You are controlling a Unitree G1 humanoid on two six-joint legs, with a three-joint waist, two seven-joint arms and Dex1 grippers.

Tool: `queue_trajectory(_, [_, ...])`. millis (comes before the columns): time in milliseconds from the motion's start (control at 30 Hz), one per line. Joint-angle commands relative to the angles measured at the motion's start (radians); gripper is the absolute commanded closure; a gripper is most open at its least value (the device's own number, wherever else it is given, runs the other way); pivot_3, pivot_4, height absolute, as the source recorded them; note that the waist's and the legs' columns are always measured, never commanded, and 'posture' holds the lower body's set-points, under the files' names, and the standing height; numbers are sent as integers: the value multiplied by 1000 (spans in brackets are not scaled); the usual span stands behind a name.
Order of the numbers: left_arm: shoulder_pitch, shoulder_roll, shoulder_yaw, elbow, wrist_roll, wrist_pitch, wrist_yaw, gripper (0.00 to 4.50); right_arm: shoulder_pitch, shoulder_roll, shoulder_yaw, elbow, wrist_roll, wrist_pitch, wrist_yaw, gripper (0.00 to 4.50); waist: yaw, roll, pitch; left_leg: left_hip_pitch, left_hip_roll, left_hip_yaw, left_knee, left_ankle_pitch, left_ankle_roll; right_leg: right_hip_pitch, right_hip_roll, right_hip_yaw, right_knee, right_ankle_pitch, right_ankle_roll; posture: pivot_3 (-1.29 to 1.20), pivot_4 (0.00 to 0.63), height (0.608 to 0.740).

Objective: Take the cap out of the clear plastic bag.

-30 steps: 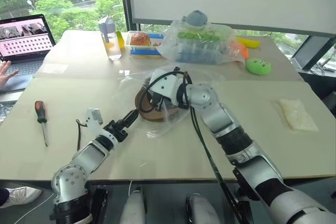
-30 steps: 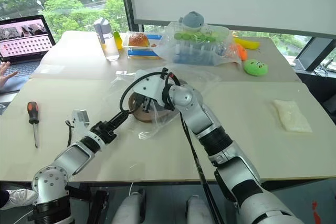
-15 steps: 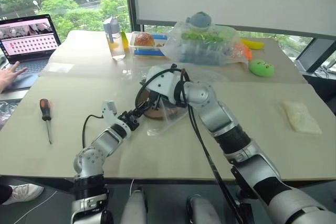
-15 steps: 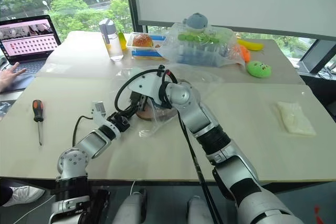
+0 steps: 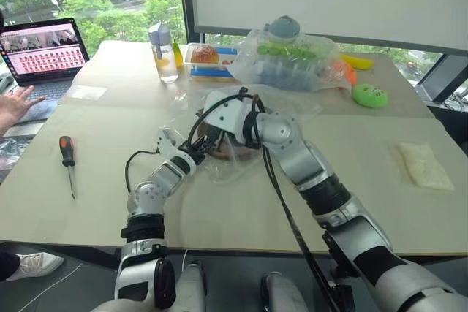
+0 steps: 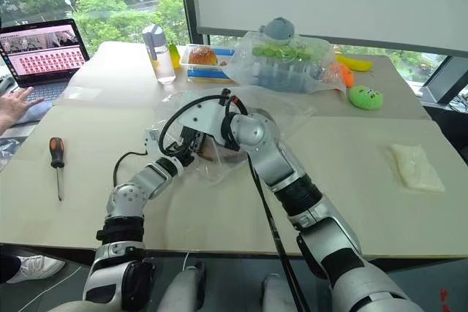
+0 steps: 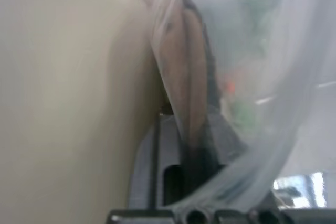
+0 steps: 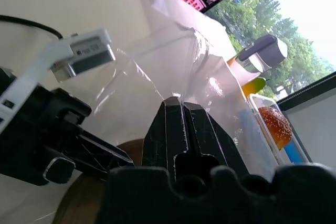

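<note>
at the middle of the pale table [image 5: 88, 202], the clear plastic bag [image 5: 241, 118] is held up by the right gripper [image 8: 182, 109], whose black fingers are pressed together on a fold of the film, while the cap [image 5: 218, 149] lies inside the bag on the tabletop, its brown edge seen through the plastic. the left gripper [image 5: 196, 153] is reached in at the bag's near side, and in the left wrist view its fingers are seen clamped together on the cap's brown brim [image 7: 186, 72], with film draped close around them. for the step to go well, the bag is best kept lifted and steady so the mouth is held wide, and the cap is best drawn back low along the table, towards the robot, so that the brim is not snagged in the loose plastic; if film is caught in the grip, the bag may be dragged along with it.
</note>
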Motion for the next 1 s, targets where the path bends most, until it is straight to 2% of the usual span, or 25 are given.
queue_trajectory(33, [74, 13, 0, -319, -221, 161, 122, 4456, 12, -15, 16, 49, -42, -97, -39, 4500, -4, 0, 0, 0, 0, 0, 0, 0, 0, 0, 0, 0, 0, 0, 0, 0, 150, 740])
queue_trajectory(167, [177, 94, 32, -524, -397, 207, 275, 4456, 3, -5, 34, 187, -69, -201, -79, 4500, -19, 0, 0, 1, 0, 0, 0, 0, 0, 0, 0, 0, 0, 0, 0, 0, 150, 740])
queue_trajectory(367, [237, 238, 56, -593, -517, 161, 357, 4456, -39, 24, 34, 341, -80, -321, -107, 4500, -24, 0, 0, 2, 0, 0, 0, 0, 0, 0, 0, 1, 0, 0, 0, 0, 150, 740])
queue_trajectory(433, [246, 254, 45, -584, -513, 140, 358, 4456, -58, 34, 31, 379, -80, -349, -113, 4500, -23, 0, 0, 2, 0, 0, 0, 0, 0, 0, 0, 1, 0, 0, 0, 0, 150, 740])
queue_trajectory(600, [219, 231, -11, -470, -363, 61, 330, 4456, -84, 39, 18, 414, -81, -383, -120, 4500, -14, 0, 0, 2, 0, 0, 0, 0, 0, 0, 0, 0, -1, 0, 0, 0, 150, 740])
queue_trajectory(633, [210, 225, -19, -449, -348, 49, 319, 3662, -85, 38, 16, 416, -82, -386, -120, 4500, -13, 0, 0, 2, 0, 0, 0, 0, 0, 0, 0, 0, -1, 0, 0, 0, 150, 740])
queue_trajectory(867, [7, 196, -154, -87, -54, -73, 119, 1511, -103, -7, -34, 348, -80, -350, -129, 4500, -1, 0, 0, 1, 0, 0, 0, 0, 0, 0, 0, 0, -1, 0, 0, 0, 150, 740])
queue_trajectory(1000, [-156, 196, -195, 183, 116, -183, -19, 45, -100, -21, -54, 302, -90, -318, -133, 4500, 2, 0, 1, 0, 0, 0, -1, 0, 0, -2, 0, -1, -1, 0, 0, 0, 150, 740])
